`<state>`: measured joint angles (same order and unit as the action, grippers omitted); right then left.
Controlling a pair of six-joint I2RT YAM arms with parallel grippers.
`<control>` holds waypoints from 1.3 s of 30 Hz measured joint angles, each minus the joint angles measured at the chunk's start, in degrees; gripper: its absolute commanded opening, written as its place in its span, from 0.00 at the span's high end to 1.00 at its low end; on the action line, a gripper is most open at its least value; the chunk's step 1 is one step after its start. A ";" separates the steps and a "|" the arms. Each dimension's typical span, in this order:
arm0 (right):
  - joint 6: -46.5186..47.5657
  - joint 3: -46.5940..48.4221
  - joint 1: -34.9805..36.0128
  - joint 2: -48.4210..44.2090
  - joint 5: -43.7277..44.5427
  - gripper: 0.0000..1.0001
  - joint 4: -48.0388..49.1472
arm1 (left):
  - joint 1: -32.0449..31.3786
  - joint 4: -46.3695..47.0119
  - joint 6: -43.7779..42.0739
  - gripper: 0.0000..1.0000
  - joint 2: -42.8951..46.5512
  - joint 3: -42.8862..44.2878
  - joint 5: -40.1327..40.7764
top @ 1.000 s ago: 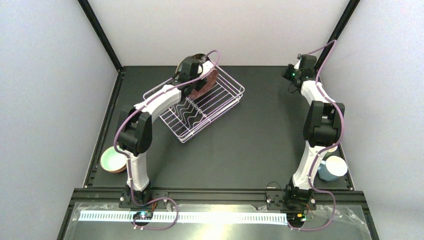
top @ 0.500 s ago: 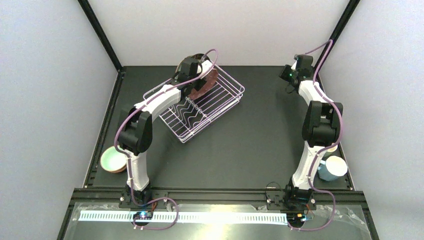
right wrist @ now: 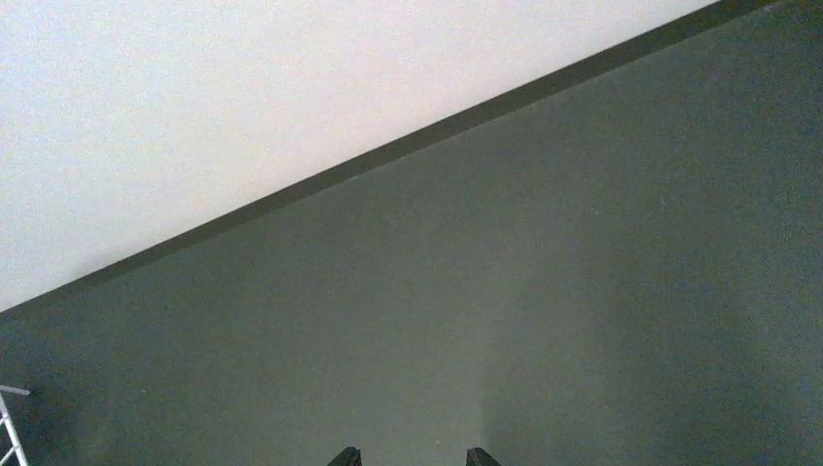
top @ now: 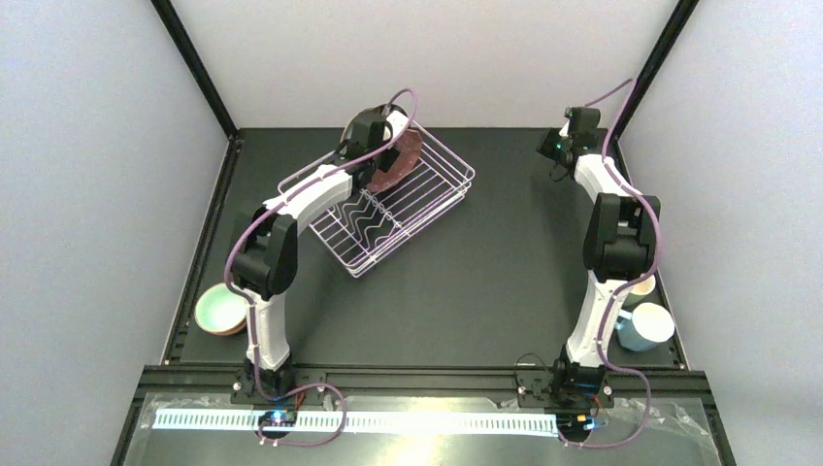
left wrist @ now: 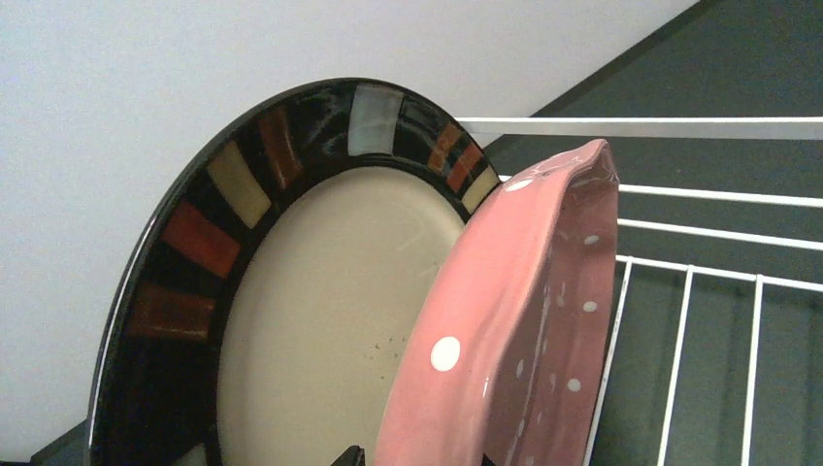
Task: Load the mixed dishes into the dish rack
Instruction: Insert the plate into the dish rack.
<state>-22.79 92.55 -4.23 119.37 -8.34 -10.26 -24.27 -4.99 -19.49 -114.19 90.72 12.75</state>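
Left gripper (top: 388, 139) astride pink speckled plate (left wrist: 514, 330); whether it grips cannot be told. Plate upright beside dark-rimmed plate (left wrist: 320, 311) in dish rack (top: 456, 184). Right gripper (right wrist: 408, 456): jaws apart, empty.

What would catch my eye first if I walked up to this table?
Two plates stand on edge at the far end of the white wire dish rack: a pink speckled plate beside a cream plate with a dark, colour-blocked rim. A bowl and a blue mug sit near left and near right.

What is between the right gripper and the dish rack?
Only bare dark table separates the right gripper from the dish rack, clearest in the top view.
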 measured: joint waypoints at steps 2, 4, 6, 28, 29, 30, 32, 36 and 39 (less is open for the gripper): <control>0.02 0.61 0.04 0.22 0.17 0.38 -0.22 | 0.00 0.39 0.52 0.46 -0.17 0.00 0.68; 0.11 1.18 0.04 0.26 0.31 0.38 -0.28 | 0.00 0.79 1.05 0.46 -0.28 0.00 1.27; 0.24 1.55 0.09 0.26 0.31 0.38 -0.33 | 0.00 1.01 1.57 0.46 -0.33 0.02 1.92; 1.51 4.94 0.63 1.44 0.76 0.38 -3.06 | 0.59 6.32 5.20 0.45 -0.15 0.79 8.50; 1.51 4.94 0.66 1.44 0.76 0.38 -3.21 | 0.59 6.32 5.66 0.45 -0.02 0.79 8.55; 1.51 5.05 0.68 1.44 0.76 0.38 -3.50 | 0.59 6.14 6.40 0.45 0.24 0.79 8.70; 1.51 5.38 0.83 1.44 0.79 0.38 -4.44 | 0.59 5.27 8.63 0.45 1.33 0.79 8.96; 1.64 7.43 1.97 1.42 1.53 0.38 -7.87 | 0.57 2.56 16.02 0.45 5.97 0.57 9.29; 2.10 9.51 3.61 0.66 2.80 0.38 -11.26 | 0.31 0.74 22.01 0.45 10.95 -0.63 9.22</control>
<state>-20.69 102.06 -0.62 120.03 -5.54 -21.52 -23.97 -4.25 2.52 -103.24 90.08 21.98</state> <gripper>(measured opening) 0.620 0.551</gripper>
